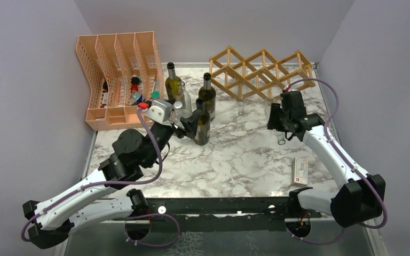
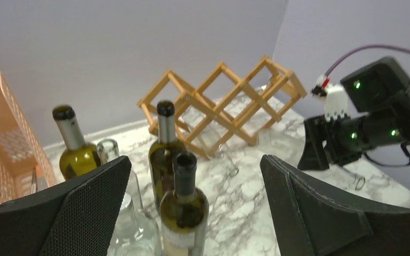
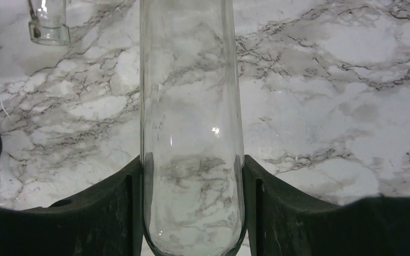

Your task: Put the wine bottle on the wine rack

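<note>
Left wrist view, OP: anyone able to read the wine bottle (image 2: 184,210) label?
Reply: nah, too blurry. It stands on the worktop (image 2: 240,213) between the left tool's (image 2: 193,165) spread fingers, well apart from the wine rack (image 2: 219,101). Right tool (image 3: 192,181) is clamped on a clear glass vessel (image 3: 192,106).

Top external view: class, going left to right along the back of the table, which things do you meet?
Peach mesh organizer → pale green bottle → darker bottle → wine rack.
</note>
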### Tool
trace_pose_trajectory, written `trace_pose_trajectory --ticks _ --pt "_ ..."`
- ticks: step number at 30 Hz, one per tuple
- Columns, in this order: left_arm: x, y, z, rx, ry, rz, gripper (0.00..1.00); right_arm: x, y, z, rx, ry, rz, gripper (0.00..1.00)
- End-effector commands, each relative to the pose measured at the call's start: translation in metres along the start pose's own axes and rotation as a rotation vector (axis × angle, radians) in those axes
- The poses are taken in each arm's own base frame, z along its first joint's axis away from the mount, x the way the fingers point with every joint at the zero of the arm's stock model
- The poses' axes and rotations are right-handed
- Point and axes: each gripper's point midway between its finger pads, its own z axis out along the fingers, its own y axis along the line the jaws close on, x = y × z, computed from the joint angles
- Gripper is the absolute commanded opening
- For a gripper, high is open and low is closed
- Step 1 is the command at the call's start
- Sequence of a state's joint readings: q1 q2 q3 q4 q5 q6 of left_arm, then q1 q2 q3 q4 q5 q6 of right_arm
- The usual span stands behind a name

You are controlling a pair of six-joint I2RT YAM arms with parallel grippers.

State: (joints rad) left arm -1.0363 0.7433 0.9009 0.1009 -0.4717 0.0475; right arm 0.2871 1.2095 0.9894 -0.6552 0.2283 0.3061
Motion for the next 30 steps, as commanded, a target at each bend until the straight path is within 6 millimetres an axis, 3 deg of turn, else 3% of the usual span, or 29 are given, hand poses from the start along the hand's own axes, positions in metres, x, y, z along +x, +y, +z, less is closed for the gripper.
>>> trace_pose_trajectory --ticks 1,8,17,23,30 --pt "0.044 0.007 -0.013 -0.041 0.193 -0.002 0.99 -0.048 0.007 0.015 -0.122 -0.143 0.075 0.01" --pt "0.060 0.004 -0.011 -0.033 0.282 0.048 0.99 -0.067 -0.007 0.039 -0.081 -0.154 0.103 0.01" --pt "0.063 -0.004 -0.015 0.030 0.260 0.044 0.99 -0.076 -0.009 0.050 -0.071 -0.232 0.187 0.01" --pt "0.065 -0.010 -0.016 0.072 0.274 0.063 0.99 -0.087 -0.003 0.062 -0.095 -0.292 0.213 0.01" --pt "0.068 -0.027 -0.013 0.158 0.305 0.074 0.99 -0.121 0.010 0.083 -0.164 -0.435 0.282 0.01"
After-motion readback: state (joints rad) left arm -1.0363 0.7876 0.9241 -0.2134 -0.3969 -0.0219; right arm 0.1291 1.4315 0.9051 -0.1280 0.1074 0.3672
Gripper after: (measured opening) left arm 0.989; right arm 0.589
